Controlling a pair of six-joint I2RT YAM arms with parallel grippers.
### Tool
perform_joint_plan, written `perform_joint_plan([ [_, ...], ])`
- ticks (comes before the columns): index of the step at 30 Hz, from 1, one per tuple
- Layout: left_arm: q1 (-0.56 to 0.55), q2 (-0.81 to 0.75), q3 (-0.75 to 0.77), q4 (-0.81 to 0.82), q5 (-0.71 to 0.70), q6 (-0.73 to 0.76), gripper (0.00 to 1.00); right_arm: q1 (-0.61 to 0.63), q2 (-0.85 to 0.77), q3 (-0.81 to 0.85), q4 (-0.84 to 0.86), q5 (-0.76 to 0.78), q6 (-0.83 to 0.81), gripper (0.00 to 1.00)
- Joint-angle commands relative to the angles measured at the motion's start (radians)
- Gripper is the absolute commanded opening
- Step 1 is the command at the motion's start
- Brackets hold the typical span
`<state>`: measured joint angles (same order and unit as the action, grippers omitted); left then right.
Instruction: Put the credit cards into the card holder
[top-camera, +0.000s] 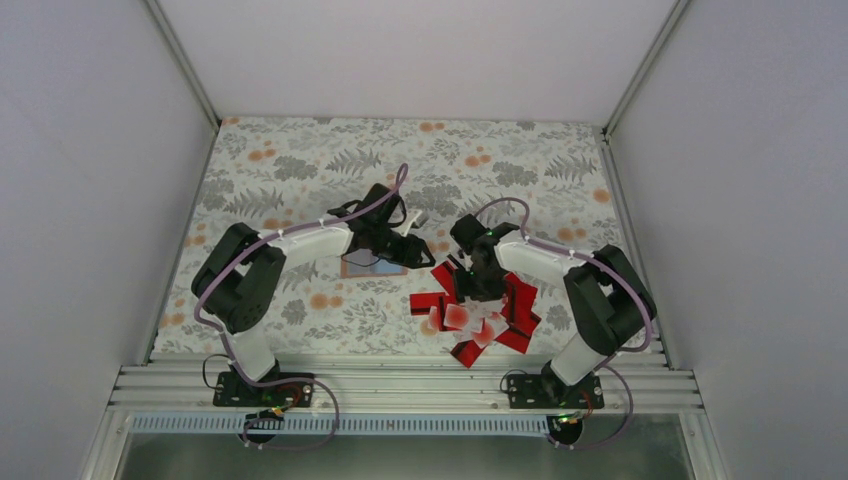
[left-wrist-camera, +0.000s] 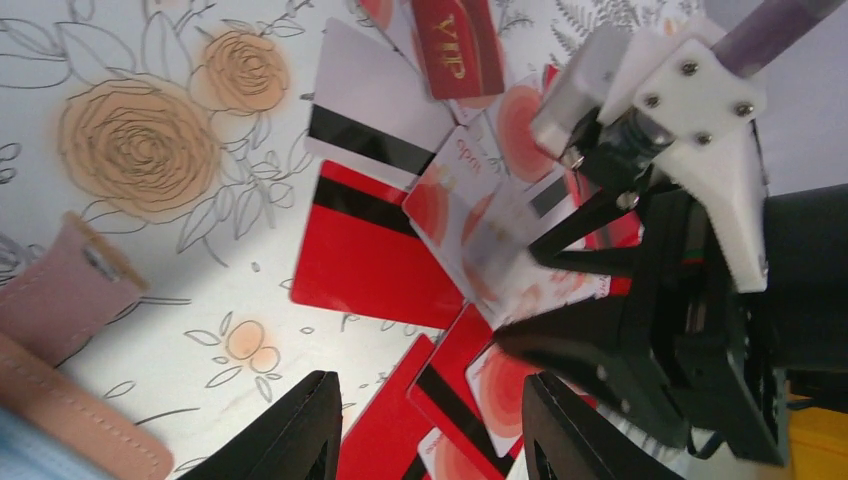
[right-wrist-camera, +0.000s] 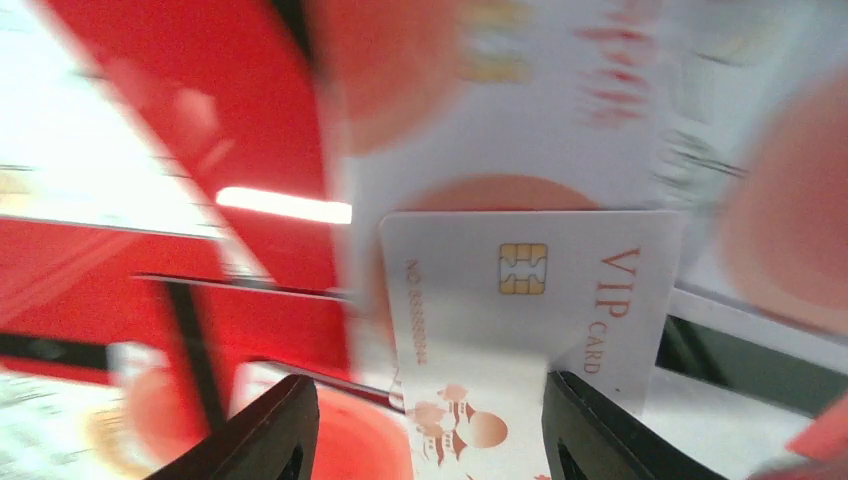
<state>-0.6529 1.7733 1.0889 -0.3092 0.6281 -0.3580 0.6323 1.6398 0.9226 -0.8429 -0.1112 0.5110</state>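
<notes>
**A:** At the lower middle of the overhead view, what lies there?

**B:** A heap of cards (top-camera: 482, 322), red ones and white ones with red blots, fanned out on the flowered cloth (top-camera: 300, 170). The right pincer (top-camera: 470, 292) is over the heap's upper edge.

**A:** Is it holding anything?

**B:** No. In its own camera a white card (right-wrist-camera: 530, 300) with a chip and "VIP CARD" print sits sharp between the two fingers, not gripped. The heap behind it is blurred.

**A:** And the card holder?

**B:** In the overhead view it lies left of the heap, apart from it and partly under the left arm's head. In the left wrist view the card holder (left-wrist-camera: 70, 300) fills the lower left corner, pinkish tan with a stitched edge, flat on the cloth.

**A:** The left pincer?

**B:** The left pincer (left-wrist-camera: 428, 392) is partly open with nothing between its fingers. The holder lies outside the gap, to the left of the left finger. Red cards with black stripes lie in and above the gap, and the right pincer's black fingers show at the right of that frame.
</notes>
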Motion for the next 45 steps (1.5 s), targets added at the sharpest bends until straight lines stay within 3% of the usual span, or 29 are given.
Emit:
perform_joint_plan([
  [1,-0.007,-0.009,-0.018,0.081,0.088,-0.041,0.46,0.007,0.041,-0.033,0.255,-0.253,-0.049,0.57],
  [15,-0.016,0.042,0.015,0.046,0.084,-0.041,0.46,-0.026,-0.113,-0.031,0.061,-0.110,0.001,0.64],
  [20,-0.048,0.083,0.035,0.033,0.091,-0.033,0.47,-0.026,-0.115,-0.081,0.075,-0.113,0.041,0.65],
  [28,-0.068,0.129,0.052,0.021,0.116,-0.065,0.47,-0.056,-0.103,-0.132,0.158,-0.142,0.061,0.43],
  [42,-0.068,0.204,0.072,0.033,0.142,-0.102,0.47,-0.117,-0.113,-0.248,0.252,-0.184,0.094,0.32],
  [45,-0.068,0.231,0.090,0.032,0.142,-0.108,0.47,-0.119,-0.096,-0.279,0.269,-0.197,0.095,0.25],
])
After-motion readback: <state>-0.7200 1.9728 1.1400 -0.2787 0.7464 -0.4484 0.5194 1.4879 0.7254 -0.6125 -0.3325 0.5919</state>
